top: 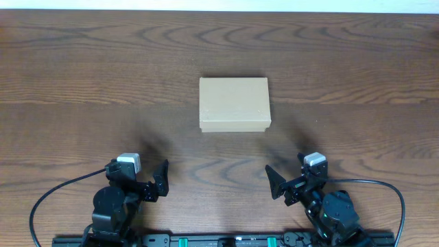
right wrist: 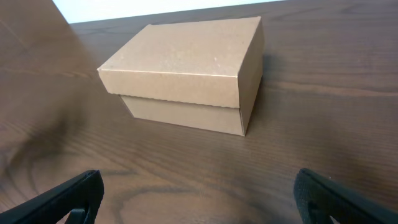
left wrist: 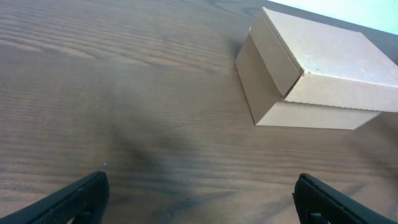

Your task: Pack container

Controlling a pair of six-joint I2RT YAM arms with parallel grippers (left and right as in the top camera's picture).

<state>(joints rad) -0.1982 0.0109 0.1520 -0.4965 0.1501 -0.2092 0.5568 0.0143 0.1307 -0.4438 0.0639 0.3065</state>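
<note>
The left claw [left wrist: 200, 202] stands open and holds nothing, its black, matte fingers [left wrist: 81, 196] spread wide into the two lower corners of its own view. It sits near the front edge of the table [top: 82, 82], a dark brown wood surface with long wavy grain and a dull sheen.

The box [top: 234, 104] rests flat at the middle of the table, ahead of both arms and well apart from each. It is plain tan cardboard, rectangular, with crisp edges and a faintly speckled, fibrous face. Its lid is shut, the lid's skirt overlapping the walls below (a thin seam line shows on the sides).

The right claw [right wrist: 199, 199] is likewise open and empty, with the same black wedge-shaped tips set far apart, pointing towards the box.
</note>
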